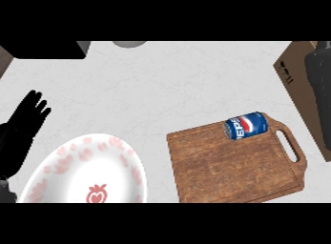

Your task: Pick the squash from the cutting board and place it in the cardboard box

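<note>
Plate (83,171) with red print sits nearest, and the left hand (20,128) is just beside it, fingers straight and relaxed. Cutting board (231,167) lies left of the right hand (324,76), with a Pepsi can (247,126) on its far corner. The right hand hangs over the cardboard box (293,64). Can't tell its grip, or where the squash is.

A blue soda can (247,126) lies on its side on the wooden cutting board (231,167); beside it a white plate (90,171), left hand (16,128) open
</note>
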